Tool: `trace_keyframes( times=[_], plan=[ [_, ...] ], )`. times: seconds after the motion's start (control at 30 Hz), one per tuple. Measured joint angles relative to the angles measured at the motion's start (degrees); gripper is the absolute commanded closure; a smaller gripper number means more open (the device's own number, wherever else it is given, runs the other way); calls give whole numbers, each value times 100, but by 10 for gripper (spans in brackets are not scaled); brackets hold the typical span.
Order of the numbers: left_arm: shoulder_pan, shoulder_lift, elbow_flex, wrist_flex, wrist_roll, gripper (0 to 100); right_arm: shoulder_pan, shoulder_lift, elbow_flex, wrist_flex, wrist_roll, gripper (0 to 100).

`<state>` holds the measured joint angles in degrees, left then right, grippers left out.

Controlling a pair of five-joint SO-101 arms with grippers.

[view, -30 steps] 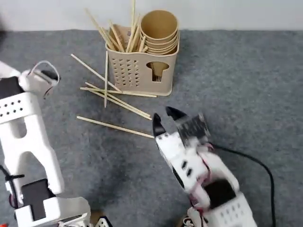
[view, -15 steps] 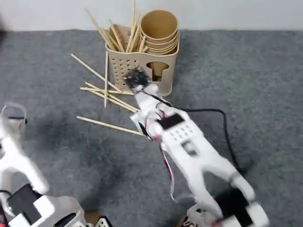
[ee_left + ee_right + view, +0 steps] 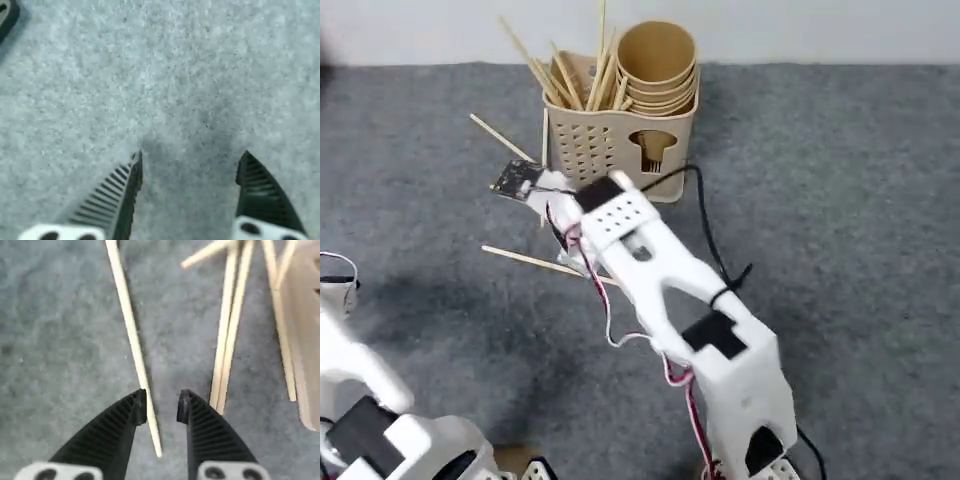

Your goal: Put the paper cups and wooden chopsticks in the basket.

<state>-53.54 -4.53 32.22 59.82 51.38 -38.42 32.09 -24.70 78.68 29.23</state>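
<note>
Soft, even overhead light casts only faint, diffuse shadows across the grey carpet (image 3: 840, 200).

Basket (image 3: 620, 150): beige, perforated, upright, two compartments. Paper cups (image 3: 657, 60): brown, nested stack, standing in one compartment. Wooden chopsticks (image 3: 570, 80): bundle standing tilted in the other compartment. Loose chopsticks (image 3: 525, 259): several lying flat on the grey surface (image 3: 840, 200), near the basket's front.
</note>
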Motion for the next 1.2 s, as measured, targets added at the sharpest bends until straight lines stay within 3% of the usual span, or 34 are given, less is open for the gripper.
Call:
trace_keyframes(
  times=[0.17,0.4,0.87,1.2],
  plan=[
    [-9,0,0,0,0,710,114,686,-1178,695,580,870],
    [-9,0,0,0,0,710,325,1371,-2075,905,1354,735],
    [-18,0,492,-18,0,710,334,2760,-3349,290,1415,821],
    [-18,0,492,-35,0,710,334,3015,-3455,290,1415,836]
  ],
)
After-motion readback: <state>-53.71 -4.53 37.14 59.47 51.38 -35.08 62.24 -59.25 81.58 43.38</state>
